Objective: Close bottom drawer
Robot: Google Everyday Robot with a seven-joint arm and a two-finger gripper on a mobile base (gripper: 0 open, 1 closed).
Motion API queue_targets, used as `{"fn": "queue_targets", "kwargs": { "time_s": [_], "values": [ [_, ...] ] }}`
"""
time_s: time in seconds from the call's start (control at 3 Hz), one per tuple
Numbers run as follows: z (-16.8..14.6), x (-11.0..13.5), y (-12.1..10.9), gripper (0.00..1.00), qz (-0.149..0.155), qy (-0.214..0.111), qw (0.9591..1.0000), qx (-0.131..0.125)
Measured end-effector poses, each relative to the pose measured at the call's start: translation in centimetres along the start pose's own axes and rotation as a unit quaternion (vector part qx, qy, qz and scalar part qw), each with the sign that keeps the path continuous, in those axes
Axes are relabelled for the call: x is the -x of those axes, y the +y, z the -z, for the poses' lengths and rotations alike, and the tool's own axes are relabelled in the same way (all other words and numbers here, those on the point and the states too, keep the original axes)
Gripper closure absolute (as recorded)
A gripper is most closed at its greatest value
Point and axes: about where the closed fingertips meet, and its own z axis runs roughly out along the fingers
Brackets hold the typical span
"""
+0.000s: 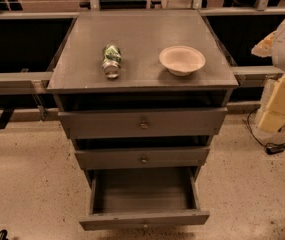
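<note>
I see the bottom drawer (144,199) pulled fully out toward me at near centre, its empty tray exposed and its front panel offered for a push; my hand is in view at the right edge, open.

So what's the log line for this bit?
bottom drawer: pulled open, empty | can, bowl: on cabinet top | gripper: open, at right edge

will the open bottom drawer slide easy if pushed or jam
The bottom drawer looks like stiff metal, so its front probably won't flex. Its tray appears empty, so it should feel light. It is pulled far out, so an off-centre push might skew it; mid-front seems safer. The tool is in view at the right edge.
</note>
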Motion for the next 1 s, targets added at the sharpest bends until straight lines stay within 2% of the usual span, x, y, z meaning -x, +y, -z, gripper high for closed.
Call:
{"fn": "queue_targets", "kwargs": {
  "time_s": [0.33,0.67,1.0],
  "values": [
    [0.0,0.0,0.0,0.00,0.000,0.000,1.0000,0.000],
    [-2.8,-0.6,0.5,0.00,-0.019,-0.039,0.9990,0.012],
    [-8.2,-1.1,3.7,0.00,-0.060,-0.119,0.9902,0.040]
  ]
}}
